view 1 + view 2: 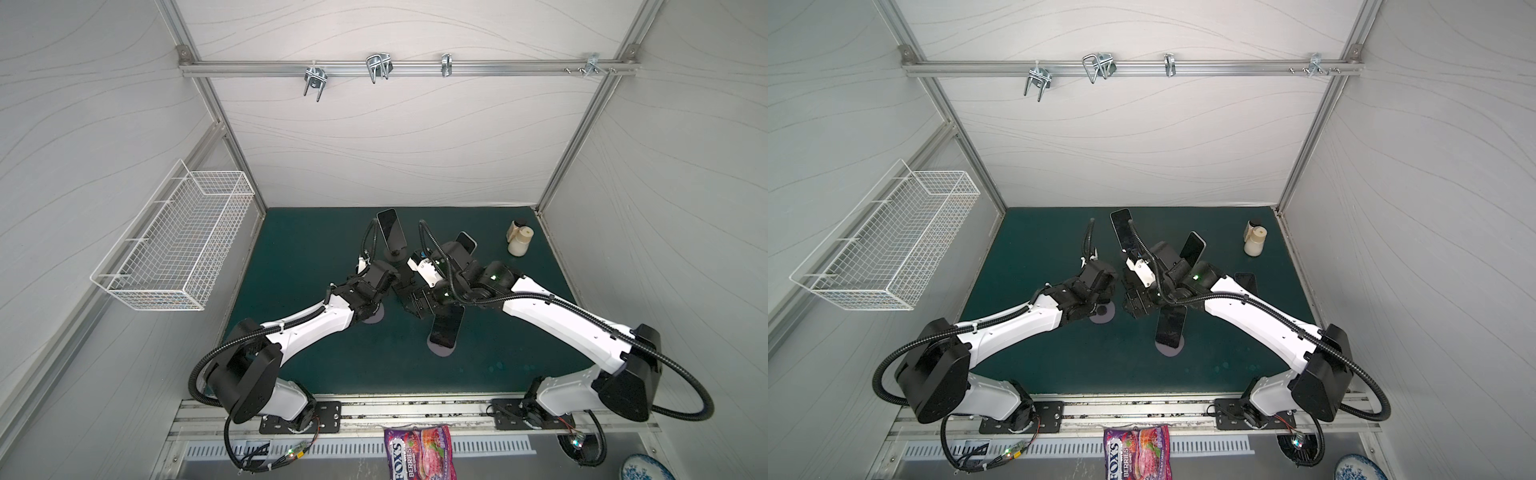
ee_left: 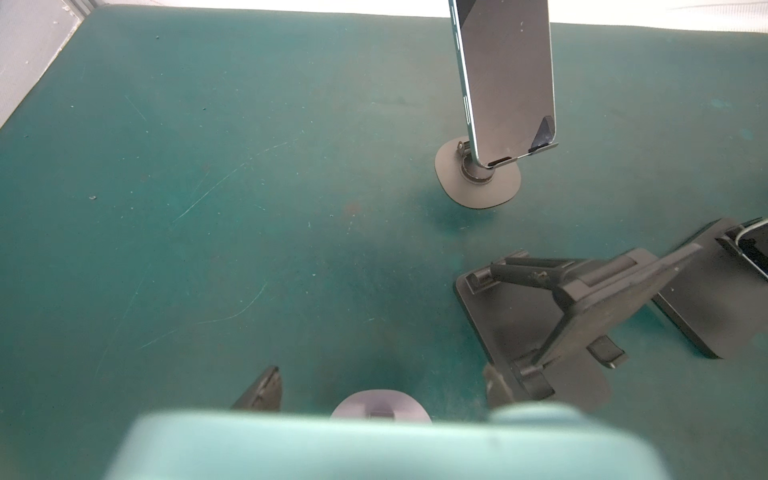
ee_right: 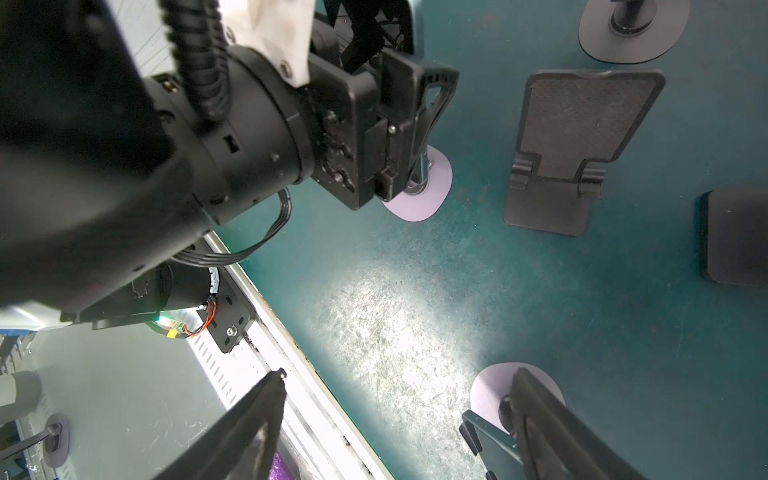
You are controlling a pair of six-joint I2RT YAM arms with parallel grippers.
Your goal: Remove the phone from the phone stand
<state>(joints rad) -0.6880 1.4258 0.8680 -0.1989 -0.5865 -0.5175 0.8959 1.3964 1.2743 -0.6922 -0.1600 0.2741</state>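
Now, left wrist view: the left fingers [image 2: 266, 388] flank a teal phone [image 2: 374, 449], blurred close up; clamped or merely beside it, I cannot tell. Its lavender stand base [image 2: 380, 409] peeks beyond, with a black stand [image 2: 561, 316] near. Right wrist view: right fingers [image 3: 262, 415] apart, nothing between. In a top view the base [image 1: 372, 319] sits mid-table [image 1: 291, 257], at 6 o'clock from another standing phone [image 1: 390, 228]. Danger: a slanted pull lifts the light stand too, knocking its neighbour.

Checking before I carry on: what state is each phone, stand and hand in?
back phone, upright on a grey stand
white-edged phone, propped on a black stand
front phone, leaning on a lilac-based stand
folding stand, empty
left hand, fingers apart, blurred teal thing in front, grip unclear
right hand, open, empty
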